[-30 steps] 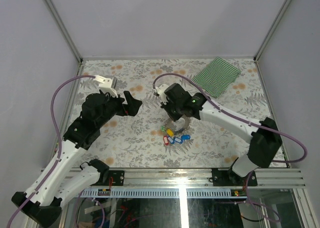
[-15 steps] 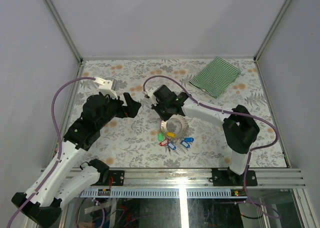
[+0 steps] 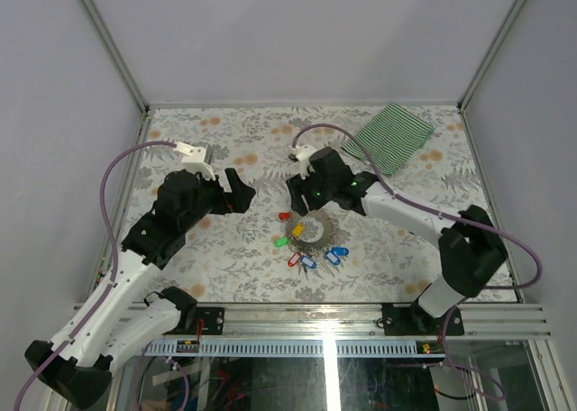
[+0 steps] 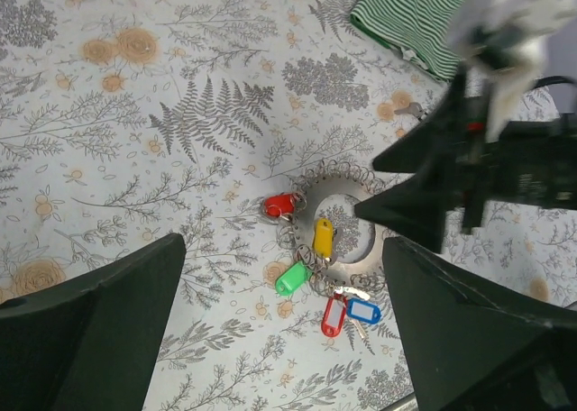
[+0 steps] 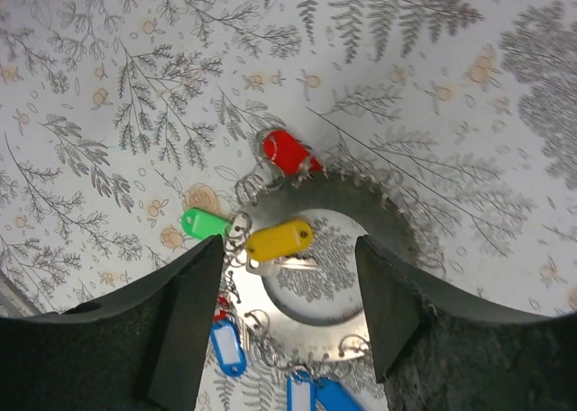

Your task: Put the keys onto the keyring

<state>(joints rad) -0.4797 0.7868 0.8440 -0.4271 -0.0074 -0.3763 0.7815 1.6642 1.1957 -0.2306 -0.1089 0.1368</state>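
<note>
Our right gripper (image 5: 287, 249) has just let go and now hangs empty, jaws apart, over the keyring (image 5: 397, 217), lying flat on the worktop (image 5: 90, 68) with the keys (image 5: 279, 240) clustered at its rim, seemingly threaded on; our left gripper (image 4: 279, 280) waits wide open, holding nothing.

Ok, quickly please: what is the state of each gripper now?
Left gripper: open, holding nothing.
Right gripper: open above the keyring, holding nothing.

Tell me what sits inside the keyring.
The yellow-tagged key lies partly inside the keyring; the floral table shows through its centre. Part of the rim hides behind the jaws of the right gripper.
</note>
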